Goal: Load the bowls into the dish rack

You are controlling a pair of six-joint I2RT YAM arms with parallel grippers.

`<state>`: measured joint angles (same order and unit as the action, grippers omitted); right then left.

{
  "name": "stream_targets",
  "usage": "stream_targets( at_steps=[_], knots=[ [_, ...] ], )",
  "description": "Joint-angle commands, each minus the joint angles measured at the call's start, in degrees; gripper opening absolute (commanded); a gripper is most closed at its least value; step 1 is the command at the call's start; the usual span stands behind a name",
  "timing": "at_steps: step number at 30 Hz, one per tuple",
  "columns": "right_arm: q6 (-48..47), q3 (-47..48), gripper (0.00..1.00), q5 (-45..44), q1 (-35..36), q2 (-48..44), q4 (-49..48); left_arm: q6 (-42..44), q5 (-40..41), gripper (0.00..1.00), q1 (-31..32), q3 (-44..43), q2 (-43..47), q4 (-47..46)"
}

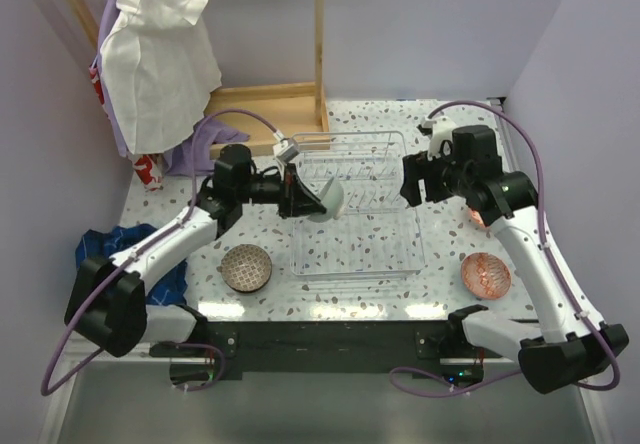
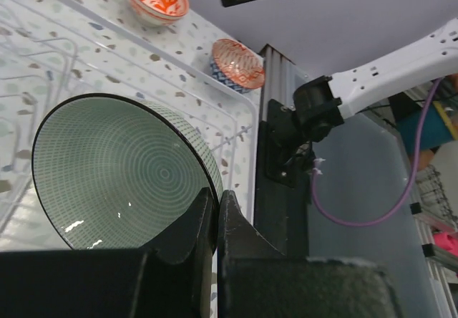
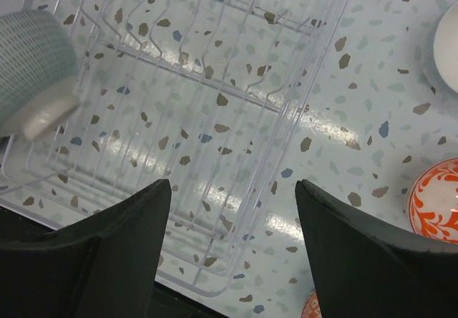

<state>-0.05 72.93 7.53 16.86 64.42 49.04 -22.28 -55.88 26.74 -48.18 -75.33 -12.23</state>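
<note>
Nearby, a brown bowl [image 1: 246, 268] sits beside the dish rack [image 1: 400, 264].

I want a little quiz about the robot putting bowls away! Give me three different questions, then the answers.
1. True or false: the left tool pinches the rim of the pale green ringed bowl.
2. Which is open: the left tool or the right tool?
3. How many bowls sit on the speckled table outside the clear wire dish rack in the top view?

Key:
1. True.
2. The right tool.
3. Four: a dark patterned bowl, an orange patterned bowl, and another orange bowl and a white bowl, both partly hidden by the right arm.
</note>
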Motion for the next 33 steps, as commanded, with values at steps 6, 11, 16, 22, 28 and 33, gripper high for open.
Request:
stream_targets(
  at_steps=[6,11,16,22,28,33],
  knots=[
    [3.57,-1.12,0.65,3.90,0.01,3.25,-0.88,-23.22,1.28,0.00,5.77,3.62,-10.53,-38.47],
    [4.18,2.30,0.65,3.63,-0.08,5.45,1.93,-26.84,12.17,0.00,9.64,7.13,-13.35,-43.67],
    [4.10,5.47,0.65,4.07,0.01,7.47,4.31,-30.45,22.82,0.00,12.81,8.72,-14.23,-42.97],
    [3.49,5.56,0.64,3.28,0.10,9.49,4.58,-34.49,26.08,0.00,12.72,9.69,-16.34,-39.80],
    [1.91,4.69,0.61,1.61,2.03,10.55,4.49,-37.22,27.93,0.00,12.72,6.88,-19.94,-35.59],
    [1.99,2.66,0.52,3.28,4.49,10.63,4.49,-39.59,29.33,0.00,12.72,6.52,-22.49,-35.06]
  ],
)
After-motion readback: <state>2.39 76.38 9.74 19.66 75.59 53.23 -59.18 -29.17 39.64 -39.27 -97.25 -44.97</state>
